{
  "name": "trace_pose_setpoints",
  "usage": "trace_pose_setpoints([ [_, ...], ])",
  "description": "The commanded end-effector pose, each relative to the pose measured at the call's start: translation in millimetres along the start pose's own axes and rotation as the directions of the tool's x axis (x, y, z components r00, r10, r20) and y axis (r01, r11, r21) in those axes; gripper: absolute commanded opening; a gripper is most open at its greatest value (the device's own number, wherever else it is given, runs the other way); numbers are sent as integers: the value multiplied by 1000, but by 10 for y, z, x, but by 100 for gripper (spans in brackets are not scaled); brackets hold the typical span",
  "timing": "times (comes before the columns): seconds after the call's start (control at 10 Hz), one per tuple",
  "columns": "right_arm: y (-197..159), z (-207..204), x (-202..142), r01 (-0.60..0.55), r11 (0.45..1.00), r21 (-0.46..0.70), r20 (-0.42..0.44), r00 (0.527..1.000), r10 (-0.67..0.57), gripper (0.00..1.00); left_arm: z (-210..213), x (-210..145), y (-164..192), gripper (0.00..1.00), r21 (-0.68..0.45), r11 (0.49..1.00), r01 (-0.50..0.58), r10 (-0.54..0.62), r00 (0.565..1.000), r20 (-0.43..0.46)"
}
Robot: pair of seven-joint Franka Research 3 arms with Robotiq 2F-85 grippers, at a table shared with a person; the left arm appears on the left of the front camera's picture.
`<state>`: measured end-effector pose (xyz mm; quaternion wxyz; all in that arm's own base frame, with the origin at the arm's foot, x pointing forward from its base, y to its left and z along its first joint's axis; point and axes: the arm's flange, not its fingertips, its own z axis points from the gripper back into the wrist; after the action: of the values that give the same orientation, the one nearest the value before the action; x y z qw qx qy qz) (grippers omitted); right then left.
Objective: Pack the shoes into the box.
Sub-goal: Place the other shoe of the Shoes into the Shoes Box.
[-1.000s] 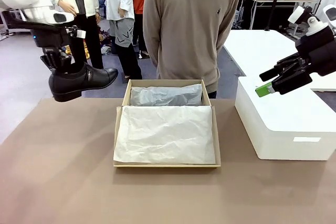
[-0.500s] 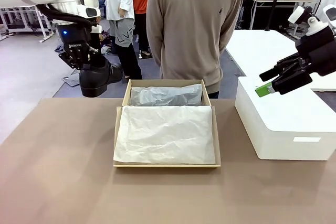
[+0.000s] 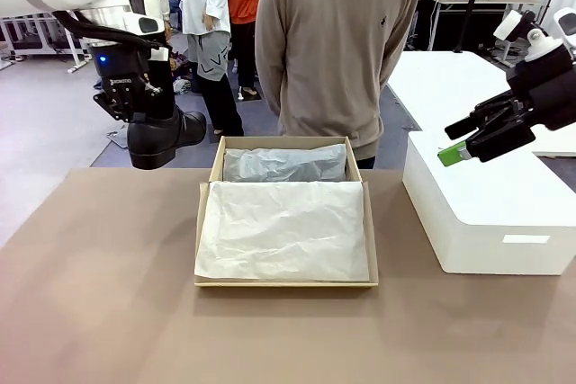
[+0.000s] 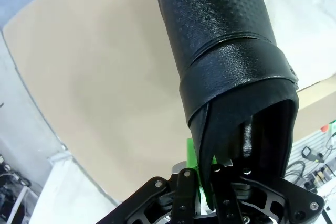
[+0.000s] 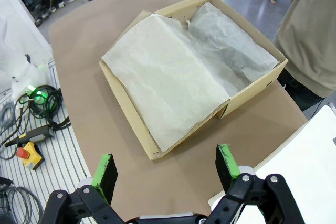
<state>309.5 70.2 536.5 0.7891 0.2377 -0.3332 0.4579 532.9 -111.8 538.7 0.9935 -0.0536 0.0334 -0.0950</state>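
Up at the far left, the left hand [image 3: 135, 103] is clamped on the collar of a glossy black shoe [image 3: 166, 137], holding it in the air near the far left corner of the tan cardboard box [image 3: 205, 222]. The box sits mid-table, lined with white tissue paper [image 3: 283, 231]. The right hand [image 3: 463, 143] hovers over a white plastic box [image 3: 486, 213], fingers spread wide and empty.

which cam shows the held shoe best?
Front view: the whole black shoe hangs from the left gripper, left of the cardboard box. Left wrist view is a close-up of its upper, pinched at the collar; right wrist view catches its underside at the top edge.
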Motion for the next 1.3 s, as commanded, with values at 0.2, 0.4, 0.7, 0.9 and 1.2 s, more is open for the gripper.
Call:
trace_pose_setpoints([
  [0.2,-28,-11,18,-18,1000,20,30,999,17,100,85,-14,-263,0,37,980,-196,194,979,57],
  [0.4,-28,-11,18,-18,1000,20,30,999,17,100,193,25,-659,0,29,917,-398,397,917,38],
  [0.7,-28,-11,18,-18,1000,20,30,999,17,100,276,87,-1175,0,38,824,-566,560,822,103],
  [0.9,-28,-11,18,-18,1000,20,30,999,17,100,199,189,-1483,0,51,762,-645,638,762,110],
  [1.2,-28,-11,18,-18,1000,20,30,999,17,100,175,226,-1700,0,35,768,-639,629,764,142],
])
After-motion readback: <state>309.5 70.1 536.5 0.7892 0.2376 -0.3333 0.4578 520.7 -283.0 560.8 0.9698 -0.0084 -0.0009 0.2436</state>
